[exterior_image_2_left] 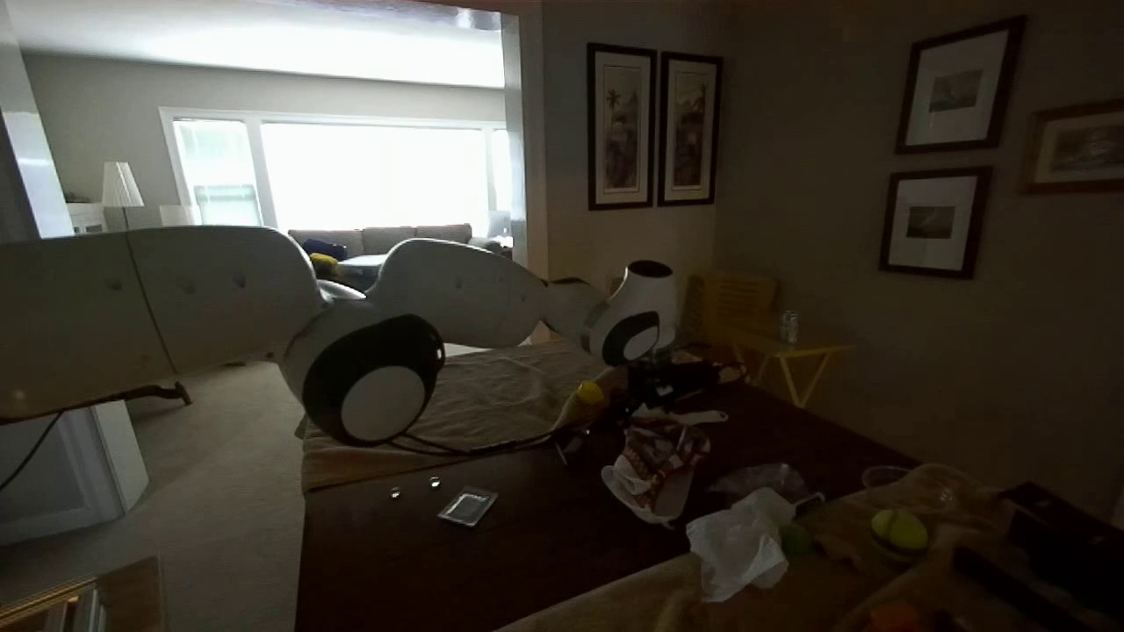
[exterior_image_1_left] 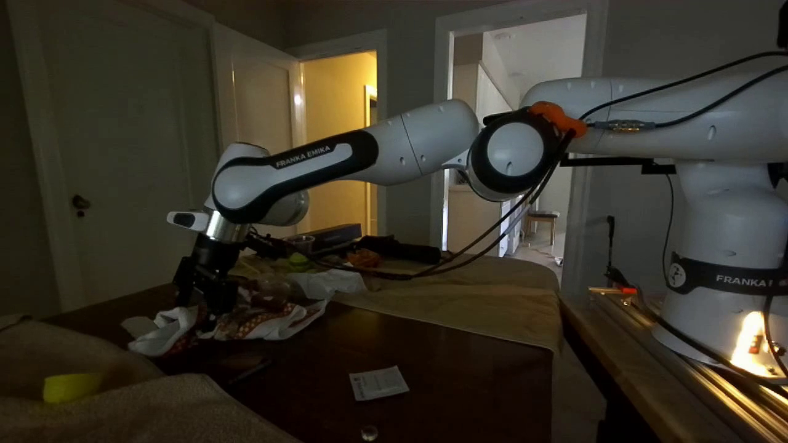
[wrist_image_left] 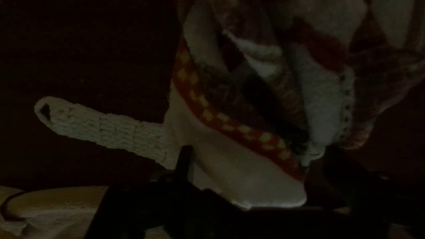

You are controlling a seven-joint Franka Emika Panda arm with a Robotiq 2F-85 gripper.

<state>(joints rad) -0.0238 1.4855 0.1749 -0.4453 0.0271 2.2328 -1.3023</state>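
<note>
Red-checked cloth (wrist_image_left: 245,132) lies crumpled on the dark counter (exterior_image_1_left: 462,381), probably too limp to hold a shape. The gripper (wrist_image_left: 260,156) stands over its white edge, jaws parted, likely spread wide to clear the bulky folds; whether they touch it I can't tell. At nine o'clock in the wrist view a crocheted strap (wrist_image_left: 99,129) pokes out. In an exterior view a pale packet (exterior_image_1_left: 378,383) sits at four o'clock from the cloth.

The arm (exterior_image_1_left: 425,144) is seen side-on in an exterior view, entering at right, doorways (exterior_image_1_left: 338,92) behind; in an exterior view, its opposite side is seen, entering at left, a window (exterior_image_2_left: 373,175) upper left. The tabletop (exterior_image_1_left: 455,363) is shared by both. From the wrist, crumpled cloth (wrist_image_left: 245,132) is faced from close above.
</note>
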